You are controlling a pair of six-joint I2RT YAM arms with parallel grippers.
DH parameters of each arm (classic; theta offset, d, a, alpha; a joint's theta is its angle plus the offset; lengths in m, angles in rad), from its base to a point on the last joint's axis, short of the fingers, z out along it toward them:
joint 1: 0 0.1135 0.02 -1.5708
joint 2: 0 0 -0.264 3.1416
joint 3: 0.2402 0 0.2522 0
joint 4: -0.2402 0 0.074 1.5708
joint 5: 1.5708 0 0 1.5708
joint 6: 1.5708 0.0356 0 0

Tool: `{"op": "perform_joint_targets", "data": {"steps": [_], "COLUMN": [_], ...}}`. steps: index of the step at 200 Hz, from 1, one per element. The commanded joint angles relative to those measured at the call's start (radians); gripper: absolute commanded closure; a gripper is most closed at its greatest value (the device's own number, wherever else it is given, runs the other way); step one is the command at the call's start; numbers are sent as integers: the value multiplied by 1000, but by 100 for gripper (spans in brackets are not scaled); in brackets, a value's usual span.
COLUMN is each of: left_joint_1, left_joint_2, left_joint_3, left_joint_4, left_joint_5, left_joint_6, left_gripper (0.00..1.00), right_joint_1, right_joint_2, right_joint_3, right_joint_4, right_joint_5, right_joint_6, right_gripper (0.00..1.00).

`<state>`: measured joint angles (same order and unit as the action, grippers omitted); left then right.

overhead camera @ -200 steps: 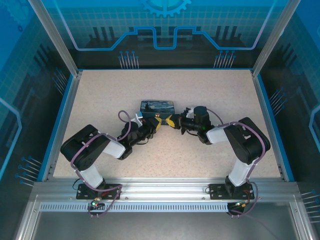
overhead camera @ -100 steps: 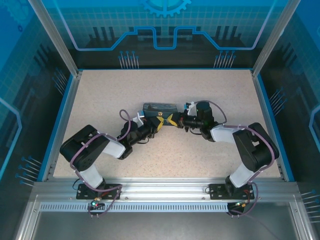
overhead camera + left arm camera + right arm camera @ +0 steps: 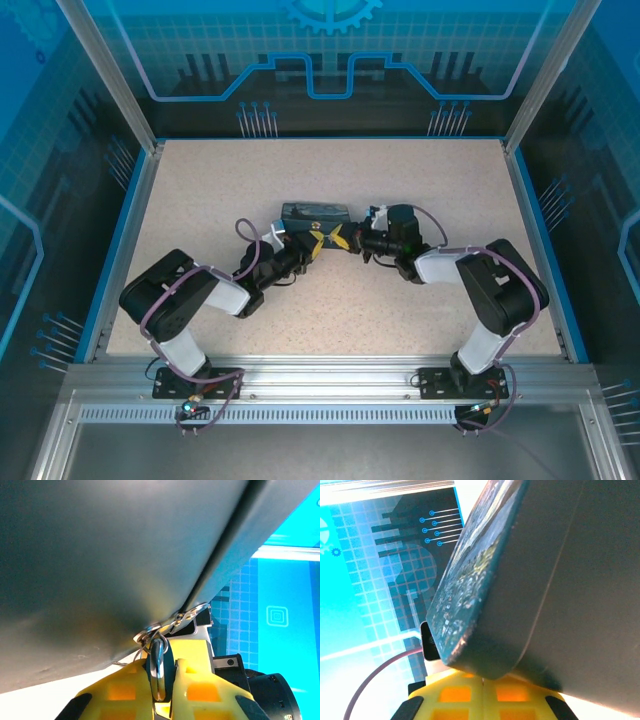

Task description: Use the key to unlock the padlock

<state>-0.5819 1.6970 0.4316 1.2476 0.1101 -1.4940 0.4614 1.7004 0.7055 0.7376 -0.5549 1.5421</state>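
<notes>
Over the last second the right arm's elbow has swung outward, with the right claw (image 3: 341, 238) staying close to the near edge of the Starry Night box (image 3: 315, 211). The box itself has tipped: its painted lid, plain to see earlier, is now foreshortened and darker. The left claw (image 3: 317, 245) has hardly shifted.

From above, the two claws meet almost tip to tip just in front of the box.

In the left wrist view, the left claw (image 3: 161, 666) pinches the padlock (image 3: 158, 680) edge-on between its yellow pads. The lock's top is hooked into the silver hasp (image 3: 186, 615) just above the tips, and the box's dark front face looms over both (so the box seems to hang partly from that pinch).

In the right wrist view, the right claw (image 3: 482, 694) is pressed together directly beneath the box's lower corner. I cannot tell whether the key sits in that seam.

The likely trouble is the tilted box. Its weight pulls on the hasp, so the padlock could twist or slide out of the left pinch and the box would drop. A further nudge from the right claw beneath the corner could lever the box higher and strain the hasp. With the lock edge-on, a key brought in now would probably miss the keyhole.
</notes>
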Motion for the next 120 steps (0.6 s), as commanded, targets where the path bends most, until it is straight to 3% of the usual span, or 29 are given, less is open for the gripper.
{"op": "perform_joint_targets", "data": {"steps": [1,20,96,120], "left_joint_1": [-63,-63,-63,-63], "left_joint_2": [-22,-26,-30,-31], "left_joint_3": [49,49,56,56], "left_joint_4": [152,151,152,151], "left_joint_5": [232,227,225,226], "left_joint_6": [-8,-5,-9,-8], "left_gripper": [100,100,100,100], "right_joint_1": [87,92,62,57], "right_joint_2": [-26,-55,-20,-1], "right_joint_3": [120,131,71,65], "right_joint_4": [-98,-173,-149,-115], "right_joint_5": [-20,-17,-51,-59], "right_joint_6": [-97,-182,-437,-424], "right_gripper": [100,100,100,100]}}
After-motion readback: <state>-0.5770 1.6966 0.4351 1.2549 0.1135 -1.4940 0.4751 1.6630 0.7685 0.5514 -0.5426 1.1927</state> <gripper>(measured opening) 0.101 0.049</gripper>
